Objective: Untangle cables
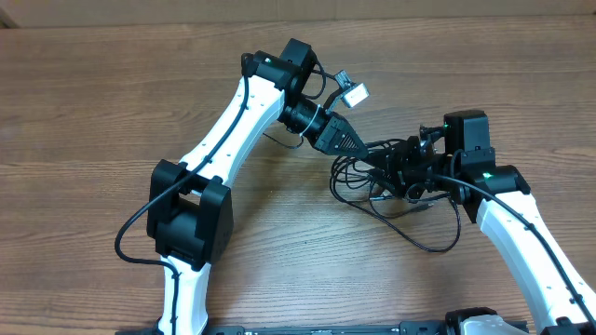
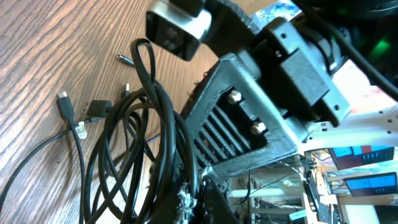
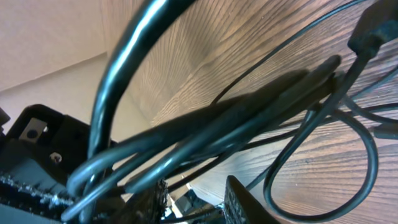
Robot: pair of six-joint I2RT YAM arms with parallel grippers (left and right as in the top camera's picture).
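Left gripper [image 1: 358,147]: pressed shut on strands of the cables [image 1: 358,186].
Right gripper [image 1: 396,167]: part open at a bunch of the same strands.
Cables: hanging in loops above the table [image 1: 93,93] between the two grippers, one loop trailed out to the lower right.

Cables [image 1: 371,191] are bunched above wooden table [image 1: 93,93] between left gripper [image 1: 352,146] and right gripper [image 1: 402,169]; one loop is laid out beside right arm [image 1: 521,223].
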